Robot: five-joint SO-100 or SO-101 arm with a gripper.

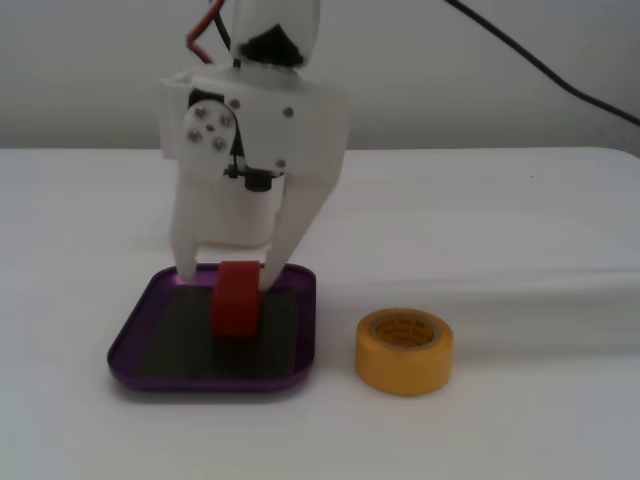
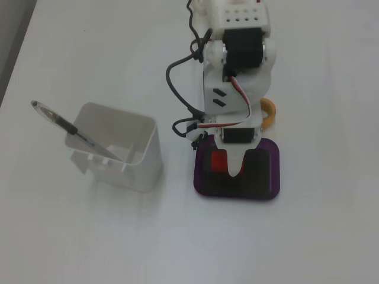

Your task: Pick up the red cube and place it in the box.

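The red cube (image 1: 237, 300) stands on the dark bottom of the purple box (image 1: 215, 384), toward its back. In a fixed view from above it shows as a red patch (image 2: 218, 161) in the left half of the box (image 2: 269, 183). My white gripper (image 1: 230, 282) hangs straight down over the box with a finger on each side of the cube. The right finger (image 1: 282, 250) sits against the cube. A narrow gap shows between the left finger (image 1: 187, 250) and the cube. The jaws stand open. The arm hides the back of the box.
A yellow tape roll (image 1: 404, 350) lies on the white table just right of the box, partly hidden by the arm from above (image 2: 269, 111). A tall white plastic container (image 2: 121, 157) holding a thin dark rod (image 2: 71, 127) stands left of the box.
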